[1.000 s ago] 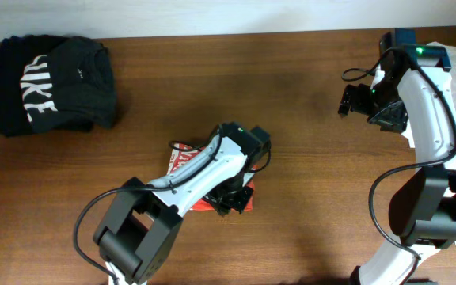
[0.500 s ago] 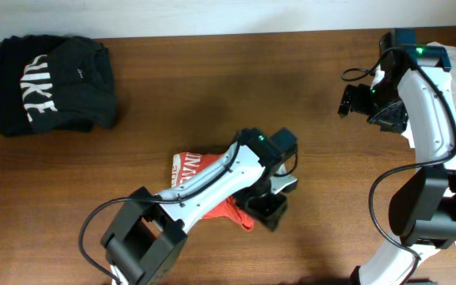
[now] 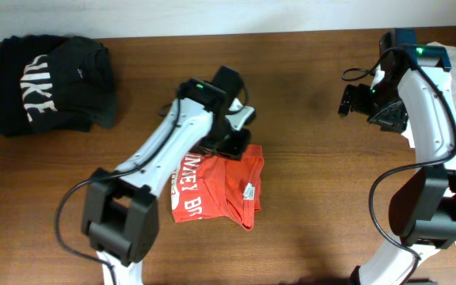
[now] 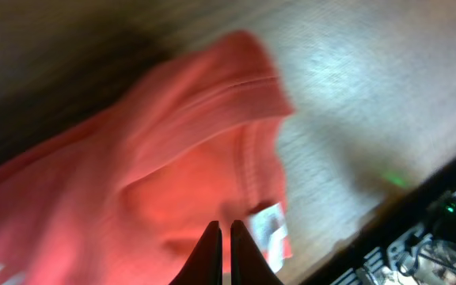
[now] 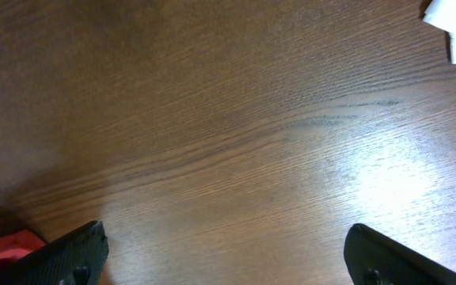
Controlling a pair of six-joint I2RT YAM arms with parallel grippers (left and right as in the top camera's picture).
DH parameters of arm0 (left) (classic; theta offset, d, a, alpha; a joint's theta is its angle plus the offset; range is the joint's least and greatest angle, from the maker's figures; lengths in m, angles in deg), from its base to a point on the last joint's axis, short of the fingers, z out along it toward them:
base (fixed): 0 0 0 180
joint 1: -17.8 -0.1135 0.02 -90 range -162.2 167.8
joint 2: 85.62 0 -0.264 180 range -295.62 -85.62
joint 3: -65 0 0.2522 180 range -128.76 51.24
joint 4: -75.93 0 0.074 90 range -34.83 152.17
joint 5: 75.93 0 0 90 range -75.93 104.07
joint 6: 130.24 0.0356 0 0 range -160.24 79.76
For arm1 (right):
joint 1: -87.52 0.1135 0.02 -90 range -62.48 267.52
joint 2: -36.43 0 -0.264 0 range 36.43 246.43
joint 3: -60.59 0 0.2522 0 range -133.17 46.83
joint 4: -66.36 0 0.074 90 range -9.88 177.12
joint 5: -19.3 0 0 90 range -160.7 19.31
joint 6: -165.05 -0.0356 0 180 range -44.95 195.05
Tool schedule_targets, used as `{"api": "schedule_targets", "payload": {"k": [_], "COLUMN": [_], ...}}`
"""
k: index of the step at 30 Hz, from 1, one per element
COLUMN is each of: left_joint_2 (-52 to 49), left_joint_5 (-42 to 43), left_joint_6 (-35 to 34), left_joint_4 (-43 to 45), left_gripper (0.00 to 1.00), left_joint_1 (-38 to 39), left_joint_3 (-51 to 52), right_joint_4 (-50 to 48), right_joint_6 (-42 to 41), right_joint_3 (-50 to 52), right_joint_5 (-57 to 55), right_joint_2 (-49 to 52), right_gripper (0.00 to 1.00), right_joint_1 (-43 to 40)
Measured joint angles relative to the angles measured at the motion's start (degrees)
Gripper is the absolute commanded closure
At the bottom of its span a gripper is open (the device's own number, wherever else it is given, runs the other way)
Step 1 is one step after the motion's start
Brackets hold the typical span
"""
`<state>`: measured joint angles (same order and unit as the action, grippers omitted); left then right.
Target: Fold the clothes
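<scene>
Far out to the left of my L gripper [image 3: 232,136] sits the dark folded stack [image 3: 50,79]. It's well apart from the work and already looks done, so I'm ignoring it.

L gripper is what matters. In the wrist view its fingers [image 4: 210,252] are pressed nearly together w/ only a sliver between them. The view is smeared, so I can't tell if any cloth is caught in there.

The red shirt [image 3: 212,190] lies on the table [image 3: 315,198] right at that gripper. Its far edge is under the fingertips, and the rest spreads back from there toward the arm's own base. It's rumpled and roughly squarish. As I read it, the longer run goes from the gripper back toward the base, skewed a bit to the left. A white label [image 3: 249,191] shows on the half to the gripper's right.

R gripper [image 3: 348,100] is well off to the right over bare wood, pads spread wide w/ nothing between them. The shirt only clips the corner of its wrist view.

My call: the L arm is much the nearer, so the next grab should be its job. It should take the edge directly beneath it and fold back along that long run toward the base. The R arm would need a long reach across to help pin it.
</scene>
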<state>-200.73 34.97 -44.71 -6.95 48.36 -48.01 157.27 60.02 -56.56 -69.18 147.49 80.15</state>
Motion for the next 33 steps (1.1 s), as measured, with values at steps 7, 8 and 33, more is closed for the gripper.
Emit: {"api": "schedule_targets", "payload": {"k": [7, 8, 33], "left_joint_2": [-11.5, -12.1, -12.9], "left_joint_5": [4.6, 4.4, -4.7], "left_joint_6": [0.5, 0.5, 2.1], "left_joint_4": [14.3, 17.7, -23.0], "left_gripper": [0.99, 1.0, 1.0], "left_joint_1": [4.6, 4.5, -4.9], "left_joint_3": [0.5, 0.5, -24.1], "right_joint_4": [0.0, 0.0, -0.1], "right_joint_6": [0.0, 0.0, 0.0], "right_joint_3": [0.0, 0.0, 0.0], "right_joint_5": [0.0, 0.0, 0.0], "right_joint_2": [0.0, 0.0, 0.0], "right_gripper": [0.01, 0.01, 0.01], "right_joint_1": [0.0, 0.0, 0.0]}}
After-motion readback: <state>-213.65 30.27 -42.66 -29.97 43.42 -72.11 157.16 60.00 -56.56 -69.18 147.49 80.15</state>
